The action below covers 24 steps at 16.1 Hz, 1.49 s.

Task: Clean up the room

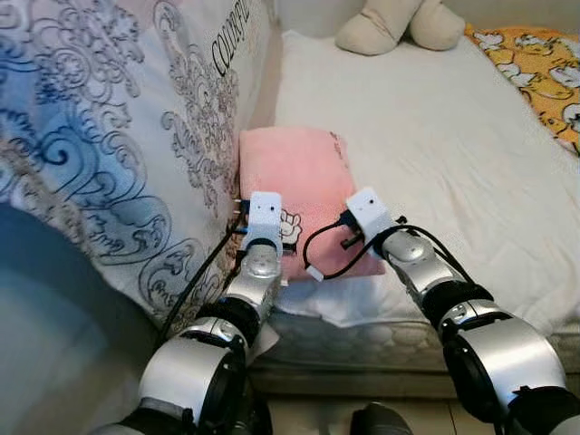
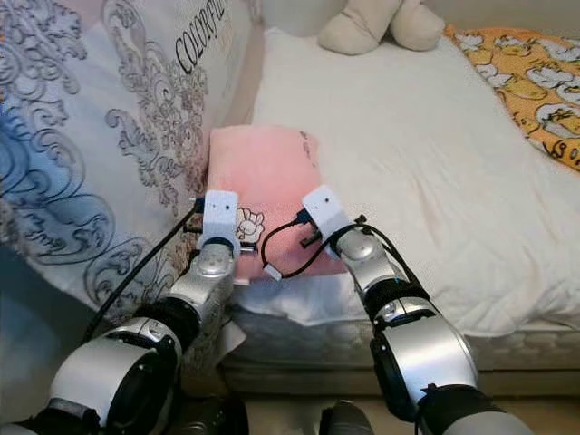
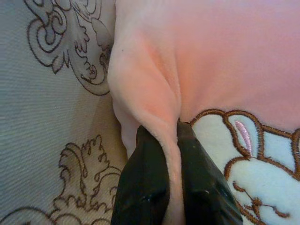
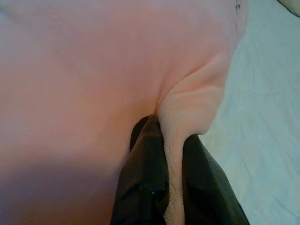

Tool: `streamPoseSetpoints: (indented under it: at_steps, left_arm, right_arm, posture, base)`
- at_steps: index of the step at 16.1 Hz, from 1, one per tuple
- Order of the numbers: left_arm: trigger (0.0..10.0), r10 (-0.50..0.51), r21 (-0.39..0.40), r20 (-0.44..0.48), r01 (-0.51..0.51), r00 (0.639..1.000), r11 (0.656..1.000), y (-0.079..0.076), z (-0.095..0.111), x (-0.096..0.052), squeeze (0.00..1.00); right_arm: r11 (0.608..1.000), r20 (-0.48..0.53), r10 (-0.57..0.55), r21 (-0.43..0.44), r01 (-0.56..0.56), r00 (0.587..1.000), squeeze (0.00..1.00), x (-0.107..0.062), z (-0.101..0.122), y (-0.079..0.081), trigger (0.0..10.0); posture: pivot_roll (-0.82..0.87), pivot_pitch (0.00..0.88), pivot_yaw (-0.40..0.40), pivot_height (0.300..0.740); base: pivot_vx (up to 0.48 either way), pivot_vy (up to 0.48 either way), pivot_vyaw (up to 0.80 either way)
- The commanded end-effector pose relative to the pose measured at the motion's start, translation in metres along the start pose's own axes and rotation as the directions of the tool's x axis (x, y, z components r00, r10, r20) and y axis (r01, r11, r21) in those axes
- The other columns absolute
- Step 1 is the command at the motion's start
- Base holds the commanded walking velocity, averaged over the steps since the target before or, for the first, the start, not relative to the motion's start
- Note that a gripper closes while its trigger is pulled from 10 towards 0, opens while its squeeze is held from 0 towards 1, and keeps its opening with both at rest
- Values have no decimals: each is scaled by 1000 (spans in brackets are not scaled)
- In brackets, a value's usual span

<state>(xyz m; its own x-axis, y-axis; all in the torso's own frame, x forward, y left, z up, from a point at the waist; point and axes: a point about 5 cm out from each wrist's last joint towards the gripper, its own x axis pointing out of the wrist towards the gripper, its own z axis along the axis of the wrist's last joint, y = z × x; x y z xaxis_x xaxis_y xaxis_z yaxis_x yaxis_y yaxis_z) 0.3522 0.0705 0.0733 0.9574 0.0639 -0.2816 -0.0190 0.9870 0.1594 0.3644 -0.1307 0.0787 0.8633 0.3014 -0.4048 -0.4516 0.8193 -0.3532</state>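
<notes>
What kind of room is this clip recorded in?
Most likely a bedroom: a bed with a white sheet, a patterned cover draped over its headboard, and a plush toy at its far end. Both grippers pinch a pink pillow.

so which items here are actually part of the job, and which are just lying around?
In play: pink pillow, pinched by left gripper and right gripper.

Lying about: plush toy, patterned cover, yellow cartoon-print cover, white mattress.

Both arms reach forward, left gripper (image 3: 161,140) and right gripper (image 4: 161,133) jaws clamped.
</notes>
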Motion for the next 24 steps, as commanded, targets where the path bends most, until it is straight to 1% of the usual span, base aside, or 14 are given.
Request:
streamPoseSetpoints:
  at_steps: [1,2,3,5,8,10,12,15,17,19,20,21,23,24]
  left_arm:
    - [10000,-16,40,4,16,1000,999,2,1,1,0]
    - [10000,-28,94,59,22,998,995,9,13,6,1000]
    - [10000,-27,140,100,13,995,990,15,22,9,1000]
    - [10000,0,209,210,-44,978,977,30,49,16,1000]
    - [10000,-32,246,328,-53,944,968,26,79,16,1000]
    - [10000,-29,222,342,-51,939,974,26,83,15,1000]
    - [10000,-24,183,368,-47,929,982,29,88,15,1000]
    - [10000,-70,103,393,32,917,994,17,87,7,1000]
    - [10000,-112,20,400,114,910,993,6,80,-3,1000]
    - [10000,-126,12,414,133,901,991,8,73,-11,1000]
    - [10000,-132,19,430,137,893,990,13,67,-18,1000]
    - [10000,-138,13,460,148,877,989,19,65,-27,1000]
    - [10000,-142,2,484,161,864,987,28,64,-37,1000]
    - [10000,-122,4,490,137,863,991,36,61,-38,1000]
  right_arm:
    - [1000,-27,-24,18,25,999,0,-1,-5,-3,10000]
    - [996,-35,-35,77,37,999,647,-1,-8,0,10000]
    - [987,-39,-48,153,53,998,1000,-1,-9,1,10000]
    - [973,-39,-46,223,54,998,1000,1,-9,8,10000]
    - [977,-54,-90,190,98,995,1000,-1,-15,5,10000]
    - [976,-36,-118,179,123,992,1000,-2,-11,-1,10000]
    - [984,34,-148,108,143,988,1000,0,2,-5,10000]
    - [968,168,-249,10,251,954,1000,-3,27,-25,10000]
    - [938,297,-344,72,338,891,1000,-10,45,-43,10000]
    - [932,364,-361,110,345,858,1000,-16,44,-41,10000]
    - [915,409,-403,169,366,819,1000,-23,37,-38,10000]
    - [875,413,-483,270,402,772,1000,-35,23,-37,10000]
    - [819,390,-567,362,445,726,1000,-52,2,-33,10000]
    - [802,367,-587,387,455,722,1000,-61,-8,-29,10000]
  posture:
    - [-154,57,49,714]
    - [-151,55,48,714]
    - [-152,53,48,714]
    - [-150,47,50,714]
    - [-141,33,52,714]
    - [-143,25,52,714]
    - [-144,13,54,714]
    - [-135,0,52,714]
    - [-124,0,35,714]
    - [-122,0,29,714]
    - [-118,0,26,714]
    - [-119,0,26,714]
    - [-122,0,28,714]
    - [-129,0,34,714]
  base:
    - [0,0,0]
    - [0,0,0]
    - [0,0,0]
    - [0,0,0]
    - [0,0,0]
    - [0,0,0]
    - [0,0,0]
    - [0,0,0]
    - [0,0,0]
    - [0,0,0]
    - [0,0,0]
    - [0,0,0]
    - [0,0,0]
    - [0,0,0]
